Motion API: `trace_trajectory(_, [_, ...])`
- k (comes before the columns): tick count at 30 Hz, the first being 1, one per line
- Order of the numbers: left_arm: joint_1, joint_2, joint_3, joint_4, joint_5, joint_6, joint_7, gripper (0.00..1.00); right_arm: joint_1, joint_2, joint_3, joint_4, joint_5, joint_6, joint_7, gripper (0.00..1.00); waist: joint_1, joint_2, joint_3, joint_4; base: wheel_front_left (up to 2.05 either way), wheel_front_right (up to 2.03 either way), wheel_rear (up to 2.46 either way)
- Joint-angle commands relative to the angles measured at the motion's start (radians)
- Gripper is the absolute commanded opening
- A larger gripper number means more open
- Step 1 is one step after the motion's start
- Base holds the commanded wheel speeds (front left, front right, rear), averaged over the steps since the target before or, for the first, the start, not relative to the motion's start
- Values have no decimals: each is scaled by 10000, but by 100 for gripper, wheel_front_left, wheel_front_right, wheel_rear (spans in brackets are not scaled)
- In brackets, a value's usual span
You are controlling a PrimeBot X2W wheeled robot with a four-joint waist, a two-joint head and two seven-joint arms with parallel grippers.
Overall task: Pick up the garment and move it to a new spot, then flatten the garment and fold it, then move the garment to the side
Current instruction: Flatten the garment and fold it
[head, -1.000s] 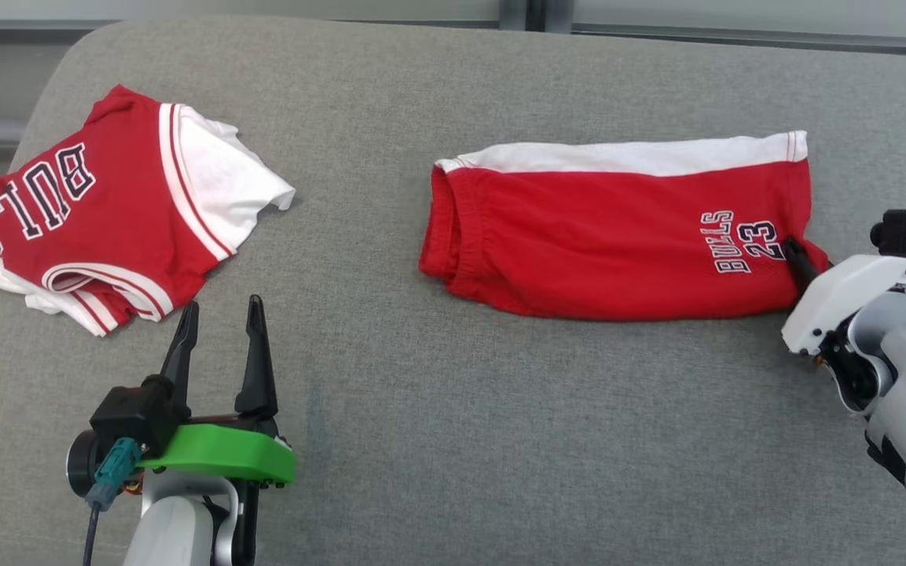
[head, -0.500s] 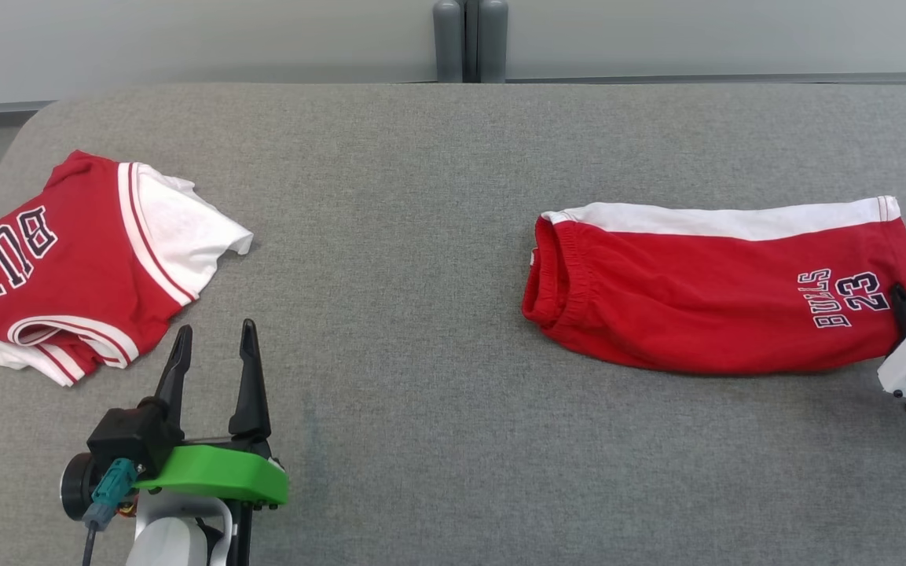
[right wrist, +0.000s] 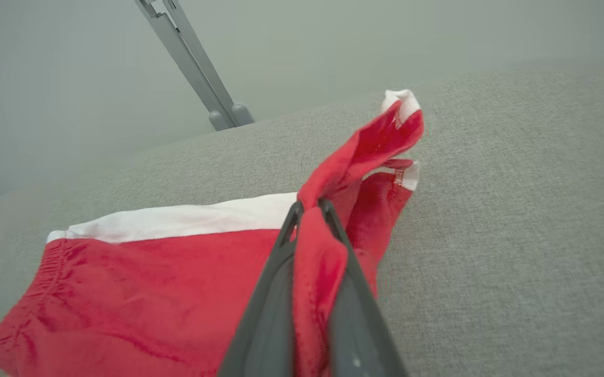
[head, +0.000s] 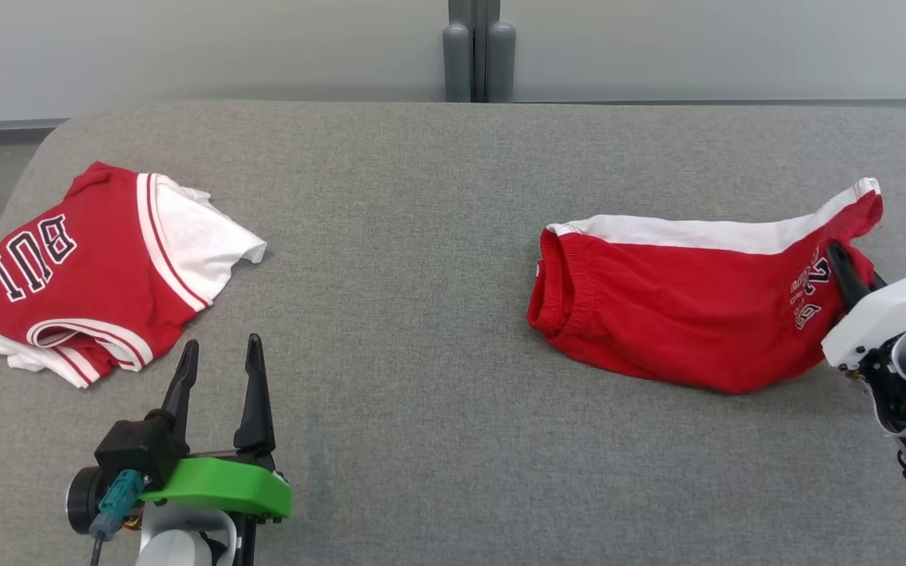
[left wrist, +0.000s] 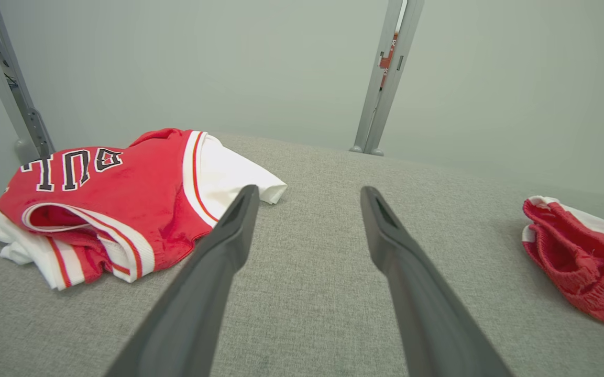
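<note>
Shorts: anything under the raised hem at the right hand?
Grey cushion shows beneath the hem pinched in the right hand. The rest of the shorts lies flat, covering what's below.

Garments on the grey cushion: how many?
2. A red-and-white jersey lies at the robot's left; red shorts lie at its right, their leg end pinched and raised by the right gripper. None seems hidden.

I count two garments on my screens: one pair of red fabric shorts with a white side band (head: 657, 314) and one folded red-and-white jersey (head: 83, 275). I also see one grey fabric-covered surface (head: 421, 236) and two grey upright posts (head: 457, 71).
</note>
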Motion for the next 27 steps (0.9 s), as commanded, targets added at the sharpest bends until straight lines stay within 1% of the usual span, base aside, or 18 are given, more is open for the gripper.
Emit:
trace_trajectory(1, [173, 39, 5, -12, -103, 30, -4, 100, -165, 88, 79, -217, -125, -15, -78, 0, 0, -1, -40, 27, 0, 0, 0])
trace_trajectory(6, [235, 39, 29, -30, -73, 32, -6, 100, -200, 306, 302, -926, -293, -15, -111, 0, 0, -1, -115, 77, 0, 0, 0])
trace_trajectory(14, [265, 39, -74, -51, -165, 97, -4, 100, -59, 900, 829, -2148, -754, -13, -10, 0, 0, -1, -186, 296, 0, 0, 0])
trace_trajectory(17, [280, 39, -93, -29, -158, 93, -6, 100, 120, 1118, 993, -2419, -927, -13, 135, 0, 0, -1, -209, 418, 0, 0, 0])
trace_trajectory(21, [296, 39, -130, 4, -228, 119, -6, 100, 344, 1468, 1253, -2441, -1259, -13, 382, 0, 0, -1, -235, 617, 0, 0, 0])
trace_trajectory(26, [291, 38, -240, 12, -328, 172, -6, 100, 710, 1965, 1382, -2166, -1410, -13, 486, 0, 0, -1, -215, 843, 0, 0, 0])
trace_trajectory(27, [293, 39, -258, 20, -333, 179, -4, 100, 764, 2091, 1393, -2096, -1422, -13, 437, 16, 0, -1, -213, 869, 0, 0, 0])
